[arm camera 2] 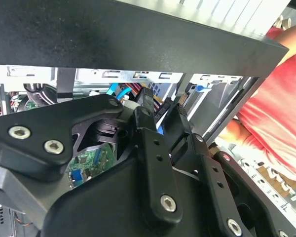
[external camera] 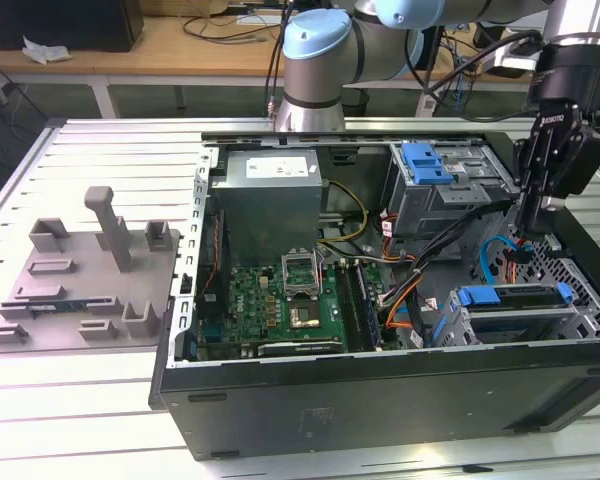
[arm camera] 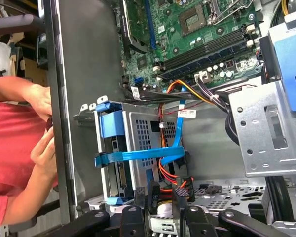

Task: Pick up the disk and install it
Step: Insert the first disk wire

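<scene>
Slatted table (external camera: 90,400), open computer case (external camera: 380,405) holding motherboard (external camera: 270,305) and drive cage (external camera: 520,325), pincer (external camera: 532,228) above

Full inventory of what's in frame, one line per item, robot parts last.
table: 1, white slatted, under everything
computer case: 1, black, open, on table
power supply: 1, grey, inside case
motherboard: 1, green, case floor beside power supply
drive cages: 2, silver with blue tabs, case end at exterior view's right
fixture plate: 1, grey, on table, exterior view's left of case
person: 1, red shirt, beside case
robot arm: 1, silver-blue, behind case
gripper: 1, black, by the drive cages
</scene>
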Available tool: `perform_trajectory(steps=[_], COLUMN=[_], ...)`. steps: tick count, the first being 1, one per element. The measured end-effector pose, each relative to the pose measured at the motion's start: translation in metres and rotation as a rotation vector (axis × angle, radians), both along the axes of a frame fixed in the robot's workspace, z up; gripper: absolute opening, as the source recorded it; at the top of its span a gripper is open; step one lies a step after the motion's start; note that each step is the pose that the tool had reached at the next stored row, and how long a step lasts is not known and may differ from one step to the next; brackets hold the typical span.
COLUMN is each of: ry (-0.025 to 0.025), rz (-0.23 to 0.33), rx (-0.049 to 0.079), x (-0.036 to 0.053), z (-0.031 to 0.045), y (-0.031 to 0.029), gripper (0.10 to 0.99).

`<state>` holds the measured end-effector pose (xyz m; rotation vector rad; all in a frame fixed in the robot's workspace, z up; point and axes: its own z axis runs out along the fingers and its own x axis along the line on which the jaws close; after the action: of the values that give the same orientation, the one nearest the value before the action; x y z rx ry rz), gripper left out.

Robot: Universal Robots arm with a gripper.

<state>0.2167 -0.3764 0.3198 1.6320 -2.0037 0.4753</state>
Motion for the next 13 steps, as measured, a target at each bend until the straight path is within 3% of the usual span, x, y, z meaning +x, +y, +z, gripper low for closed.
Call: perform_trajectory(steps=[13], ry=[-0.0020], rz=[-0.030], rx=[-0.001], x=[-0.0005], z=[-0.0002], y=[0.0004], gripper=[0.349])
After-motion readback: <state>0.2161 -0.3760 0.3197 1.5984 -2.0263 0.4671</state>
